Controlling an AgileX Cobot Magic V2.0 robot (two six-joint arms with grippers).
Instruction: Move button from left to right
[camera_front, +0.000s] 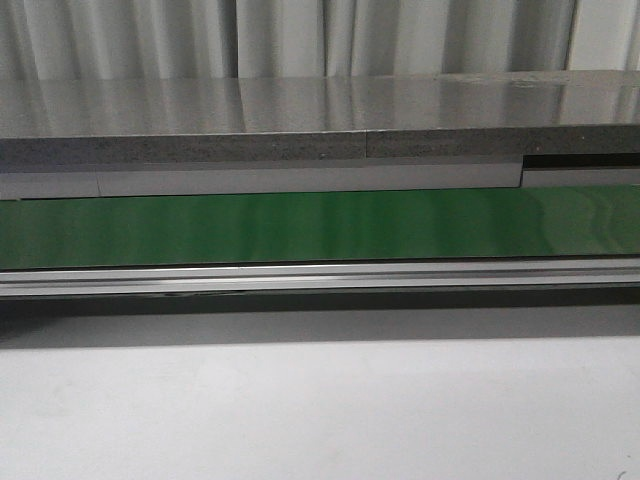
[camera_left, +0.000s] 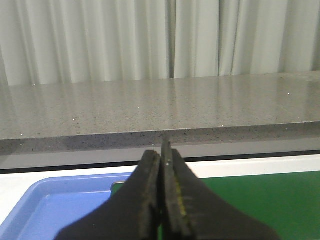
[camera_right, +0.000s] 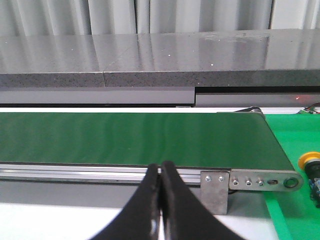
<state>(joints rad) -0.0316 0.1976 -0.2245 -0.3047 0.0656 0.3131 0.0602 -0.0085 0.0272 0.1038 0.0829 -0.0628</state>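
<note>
- Belt (camera_front: 320, 228) of green runs left to right across the front view, a silver rail (camera_front: 320, 278) along its near edge and a grey stone counter (camera_front: 300, 120) behind its far edge; pale curtains (camera_front: 300, 35) hang beyond.
- White table (camera_front: 320, 410) in front of the rail lies bare in the front view; neither arm shows there.
- Right wrist view: the belt ends at a metal bracket (camera_right: 250, 181) with small screws; past that end lies a flat bright green mat (camera_right: 295, 150).
- Button (camera_right: 311, 164) sits at the right edge of that view, on the green mat just beyond the belt's end. Only the yellow round cap and a bit of dark body show, cut off by the frame; which way its axis runs cannot be told.
- Right gripper (camera_right: 161, 172): black fingers pressed together, nothing between them, hanging over the near rail, well apart from the button.
- Left gripper (camera_left: 161, 160): fingers closed against each other, empty, a faint yellow-green smear on one pad.
- Blue tray (camera_left: 55, 205) lies below and beside the left gripper, its rim next to a green surface (camera_left: 260, 200); the inside seen looks bare.
- Counter edge rises behind both grippers; the bracket stands between the right gripper and the button.
</note>
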